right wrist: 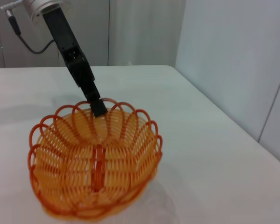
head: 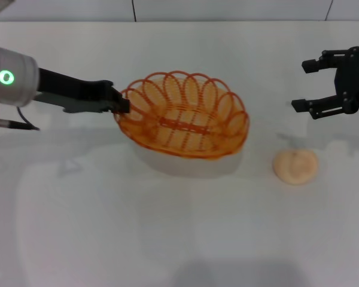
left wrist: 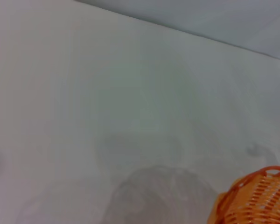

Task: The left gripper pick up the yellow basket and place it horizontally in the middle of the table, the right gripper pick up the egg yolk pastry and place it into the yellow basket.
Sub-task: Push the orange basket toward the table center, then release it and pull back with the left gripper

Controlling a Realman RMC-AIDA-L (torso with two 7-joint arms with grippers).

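Right, the left gripper (head: 121,105) pinches the yellow basket (head: 182,116) by its looped rim, holding it tilted above the table (head: 167,239), seemingly to carry it toward mid-table. Off to the side, the right gripper (head: 303,85) hovers spread wide beyond the egg yolk pastry (head: 295,166), which sits alone on the tabletop.

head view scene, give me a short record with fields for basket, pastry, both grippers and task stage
basket: yellow basket, held by its rim and tilted, its shadow on the table below it
pastry: egg yolk pastry on the table, to the robot's right of the basket, apart from it
left gripper: left gripper shut on the basket's rim at its left end
right gripper: right gripper open, above and behind the pastry, holding nothing
task stage: basket still in the grip, not yet released; pastry not yet picked up
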